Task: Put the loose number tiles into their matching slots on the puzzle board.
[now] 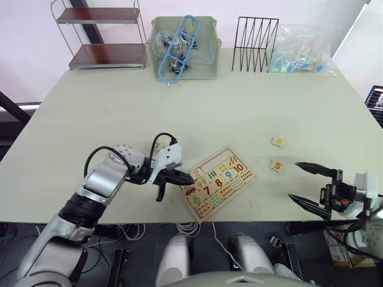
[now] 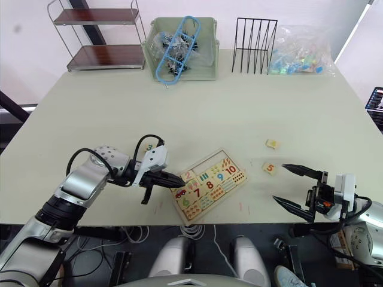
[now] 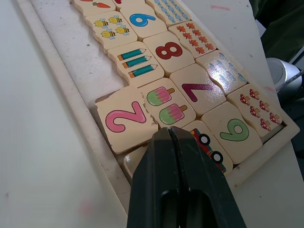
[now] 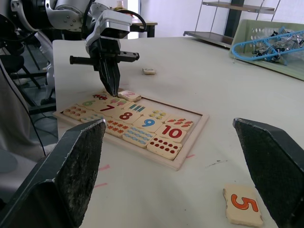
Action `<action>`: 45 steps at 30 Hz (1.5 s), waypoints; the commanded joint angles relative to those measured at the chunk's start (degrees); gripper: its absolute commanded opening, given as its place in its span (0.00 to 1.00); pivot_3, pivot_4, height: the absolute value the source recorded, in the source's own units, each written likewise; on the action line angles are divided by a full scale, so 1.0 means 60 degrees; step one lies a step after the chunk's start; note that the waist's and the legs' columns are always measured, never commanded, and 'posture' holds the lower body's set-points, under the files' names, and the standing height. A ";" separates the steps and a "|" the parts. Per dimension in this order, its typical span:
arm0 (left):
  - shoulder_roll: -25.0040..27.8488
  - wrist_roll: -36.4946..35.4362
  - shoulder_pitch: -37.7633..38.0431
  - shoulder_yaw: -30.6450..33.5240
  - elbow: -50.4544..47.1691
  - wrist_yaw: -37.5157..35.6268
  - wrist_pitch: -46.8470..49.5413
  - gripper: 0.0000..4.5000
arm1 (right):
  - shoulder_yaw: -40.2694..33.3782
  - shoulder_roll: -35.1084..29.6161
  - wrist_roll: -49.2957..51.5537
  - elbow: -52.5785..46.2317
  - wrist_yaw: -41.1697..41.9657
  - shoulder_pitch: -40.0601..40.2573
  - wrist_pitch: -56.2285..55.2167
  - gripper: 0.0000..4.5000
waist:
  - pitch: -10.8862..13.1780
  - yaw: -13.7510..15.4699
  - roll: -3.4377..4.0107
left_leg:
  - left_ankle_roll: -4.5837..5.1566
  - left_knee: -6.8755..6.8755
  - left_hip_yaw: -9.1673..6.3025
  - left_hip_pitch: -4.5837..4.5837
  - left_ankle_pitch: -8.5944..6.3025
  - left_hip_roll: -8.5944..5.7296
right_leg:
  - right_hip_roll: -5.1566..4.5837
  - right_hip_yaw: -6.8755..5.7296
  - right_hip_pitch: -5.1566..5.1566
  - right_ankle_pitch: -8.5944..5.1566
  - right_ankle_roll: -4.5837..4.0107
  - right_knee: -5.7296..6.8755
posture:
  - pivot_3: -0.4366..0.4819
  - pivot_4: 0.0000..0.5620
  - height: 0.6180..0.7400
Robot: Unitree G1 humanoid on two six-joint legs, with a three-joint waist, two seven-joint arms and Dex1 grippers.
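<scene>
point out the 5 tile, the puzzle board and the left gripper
5 tile (image 4: 242, 204): right wrist view, on the orange digit.
puzzle board (image 1: 230, 193): left eye view, on its raised rim along the near long edge.
left gripper (image 1: 188, 178): left eye view, at the shut fingertips over the board's end.

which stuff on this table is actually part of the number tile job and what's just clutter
Part of the job:
- puzzle board
- tile 2, lying crooked in the board's slot row
- tile 5, loose on the table
- another loose tile, digit unreadable
- tile beyond the left gripper

Just lying about:
- green bin with blue hanger
- black wire rack
- clear bag of coloured pieces
- two-tier shelf
</scene>
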 commanded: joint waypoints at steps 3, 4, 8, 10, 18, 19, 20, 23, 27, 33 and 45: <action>-0.0003 0.0064 0.0036 -0.0005 -0.0070 0.0021 -0.0070 0.00 | -0.0238 -0.0122 0.0162 -0.0276 -0.0044 -0.0038 -0.0014 1.00 | 0.0000 -0.0001 0.0000 | 0.0000 0.0000 0.0000 0.0000 0.0000 0.0000 | 0.0000 0.0000 0.0000 0.0000 0.0000 0.0000 | 0.48 0.27 1.00; -0.0010 0.0068 0.0035 0.0000 -0.0051 0.0021 -0.0082 0.00 | -0.0238 -0.0119 0.0162 -0.0263 -0.0040 -0.0045 -0.0022 1.00 | 0.0000 0.0000 0.0000 | 0.0000 0.0000 0.0000 0.0000 0.0000 0.0000 | 0.0000 0.0000 0.0000 0.0000 0.0000 0.0000 | 0.48 0.27 1.00; -0.0046 0.0092 0.0017 0.0001 0.0050 0.0009 -0.0142 0.00 | -0.0227 -0.0105 0.0141 -0.0218 -0.0031 -0.0073 -0.0055 1.00 | 0.0000 -0.0001 0.0000 | 0.0000 0.0000 0.0000 0.0000 0.0000 0.0000 | 0.0000 0.0000 0.0000 0.0000 0.0000 0.0000 | 0.48 0.27 1.00; -0.0063 0.0091 0.0017 0.0005 0.0065 0.0005 -0.0159 0.00 | -0.0231 -0.0100 0.0138 -0.0226 -0.0036 -0.0058 -0.0061 1.00 | 0.0000 -0.0001 0.0000 | 0.0000 0.0000 0.0000 0.0000 0.0000 0.0000 | 0.0000 0.0000 0.0000 0.0000 0.0000 0.0000 | 0.48 0.27 1.00; -0.0195 0.0132 -0.0033 -0.0019 0.0233 0.0016 -0.0270 0.00 | -0.0264 -0.0085 0.0122 -0.0163 0.0013 0.0002 -0.0142 1.00 | 0.0000 0.0001 0.0000 | 0.0000 0.0000 0.0000 0.0000 0.0000 0.0000 | 0.0000 0.0000 0.0000 0.0000 0.0000 0.0000 | 0.48 0.27 1.00; -0.0203 0.0130 -0.0027 -0.0014 0.0230 0.0015 -0.0275 0.00 | -0.0266 -0.0083 0.0120 -0.0151 0.0023 0.0003 -0.0153 1.00 | 0.0000 0.0000 0.0000 | 0.0000 0.0000 0.0000 0.0000 0.0000 0.0000 | 0.0000 0.0000 0.0000 0.0000 0.0000 0.0000 | 0.48 0.27 1.00; -0.0211 0.0129 -0.0023 -0.0009 0.0229 0.0020 -0.0273 0.00 | -0.0267 -0.0081 0.0119 -0.0141 0.0027 0.0000 -0.0162 1.00 | 0.0000 0.0000 0.0000 | 0.0000 0.0000 0.0000 0.0000 0.0000 0.0000 | 0.0000 0.0000 0.0000 0.0000 0.0000 0.0000 | 0.48 0.27 1.00; -0.0225 0.0121 -0.0004 0.0007 0.0211 0.0049 -0.0252 0.00 | -0.0266 -0.0077 0.0116 -0.0103 0.0050 -0.0012 -0.0184 1.00 | 0.0000 0.0000 0.0000 | 0.0000 0.0000 0.0000 0.0000 0.0000 0.0000 | 0.0000 0.0000 0.0000 0.0000 0.0000 0.0000 | 0.48 0.27 1.00; -0.0237 0.0103 0.0033 0.0022 0.0165 0.0095 -0.0200 0.00 | -0.0256 -0.0072 0.0116 -0.0053 0.0078 -0.0037 -0.0196 1.00 | 0.0000 0.0000 0.0000 | 0.0000 0.0000 0.0000 0.0000 0.0000 0.0000 | 0.0000 0.0000 0.0001 0.0000 0.0000 0.0000 | 0.48 0.27 1.00; -0.0222 0.0075 0.0087 0.0049 0.0075 0.0146 -0.0124 0.00 | -0.0249 -0.0075 0.0109 0.0102 0.0155 -0.0106 -0.0236 1.00 | -0.0001 0.0000 0.0000 | 0.0000 0.0000 0.0000 0.0000 0.0000 0.0000 | 0.0000 0.0000 0.0001 0.0001 0.0000 0.0000 | 0.48 0.27 1.00; -0.0230 -0.0017 0.0086 0.0097 -0.0056 0.0280 0.0100 0.00 | -0.0230 -0.0064 0.0123 0.0061 0.0145 -0.0077 -0.0224 1.00 | -0.0001 0.0001 0.0001 | 0.0000 0.0000 0.0000 0.0001 0.0000 0.0000 | 0.0000 0.0000 0.0001 0.0002 0.0002 0.0000 | 0.48 0.27 1.00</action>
